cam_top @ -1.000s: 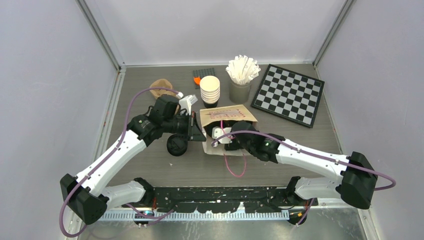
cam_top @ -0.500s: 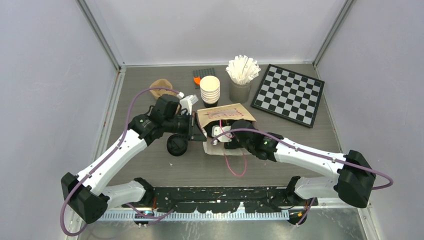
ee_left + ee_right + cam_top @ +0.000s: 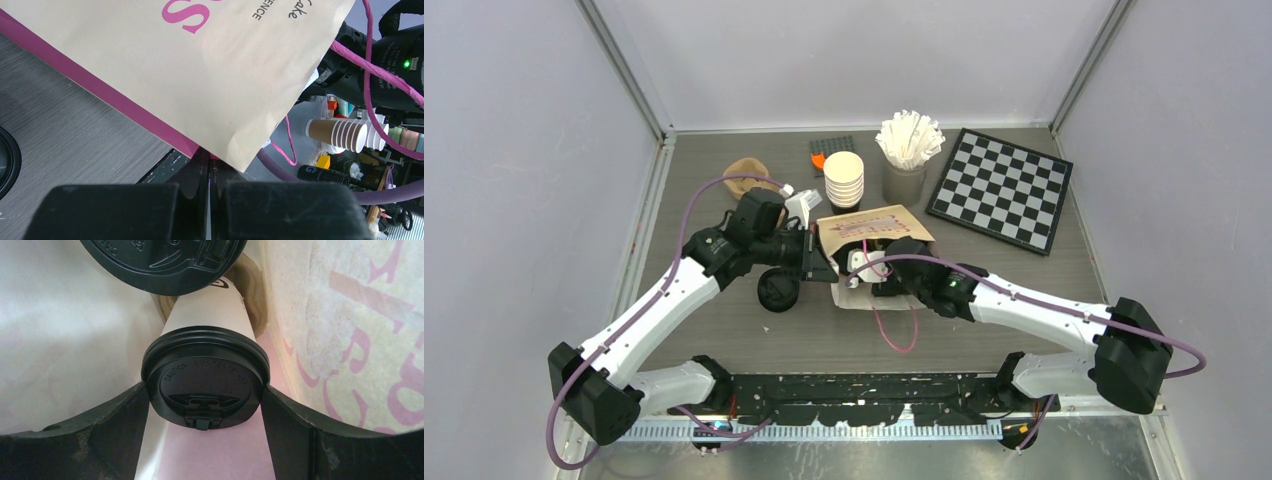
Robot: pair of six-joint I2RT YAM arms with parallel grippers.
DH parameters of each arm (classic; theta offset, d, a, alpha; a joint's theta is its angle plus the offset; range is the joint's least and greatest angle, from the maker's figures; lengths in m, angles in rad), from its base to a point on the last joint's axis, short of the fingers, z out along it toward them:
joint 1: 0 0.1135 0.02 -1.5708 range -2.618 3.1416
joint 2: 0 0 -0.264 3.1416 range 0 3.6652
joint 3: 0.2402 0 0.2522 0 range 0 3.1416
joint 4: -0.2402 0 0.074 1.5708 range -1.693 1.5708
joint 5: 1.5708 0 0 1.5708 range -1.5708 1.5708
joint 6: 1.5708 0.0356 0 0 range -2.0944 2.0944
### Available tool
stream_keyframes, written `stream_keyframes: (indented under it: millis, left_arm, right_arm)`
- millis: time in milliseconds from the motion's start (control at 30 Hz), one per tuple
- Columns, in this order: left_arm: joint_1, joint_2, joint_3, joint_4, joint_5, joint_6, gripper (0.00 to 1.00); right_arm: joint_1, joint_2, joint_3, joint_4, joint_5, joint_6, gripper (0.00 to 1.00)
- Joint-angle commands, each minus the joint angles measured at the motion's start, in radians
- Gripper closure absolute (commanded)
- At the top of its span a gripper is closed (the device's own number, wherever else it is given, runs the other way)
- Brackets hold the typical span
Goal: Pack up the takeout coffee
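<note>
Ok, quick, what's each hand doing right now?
Left hand: closed, pinching the edge of the paper bag.
Right hand: inside the bag, closed on a lidded coffee cup, fingers against both sides of its lid.

The paper bag (image 3: 225, 75) is showing matt tan kraft paper, faintly creased, with flat pink print. Seen from inside in the right wrist view, it is looking thin and translucent. At the centre of that view the takeout coffee (image 3: 205, 355) is presenting a smooth cream paper wall. Its black plastic lid (image 3: 205, 385) is catching a soft sheen on embossed lettering. The table (image 3: 60, 135), lower left in the left wrist view, is appearing as matt grey wood-grain.
</note>
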Motion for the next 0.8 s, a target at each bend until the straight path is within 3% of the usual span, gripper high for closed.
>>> stream_keyframes:
  millis: [0, 567, 767]
  left_arm:
    - [-0.005, -0.003, 0.003, 0.046, 0.048, -0.015, 1.0]
    - [-0.004, -0.001, 0.0, 0.055, 0.053, -0.02, 1.0]
    - [-0.003, 0.0, 0.0, 0.06, 0.052, -0.022, 1.0]
  right_arm:
    - [-0.009, 0.017, 0.004, 0.018, -0.028, 0.013, 0.34]
    - [-0.03, 0.044, 0.019, 0.023, -0.043, 0.013, 0.34]
    - [-0.029, 0.008, 0.042, -0.018, -0.048, 0.015, 0.23]
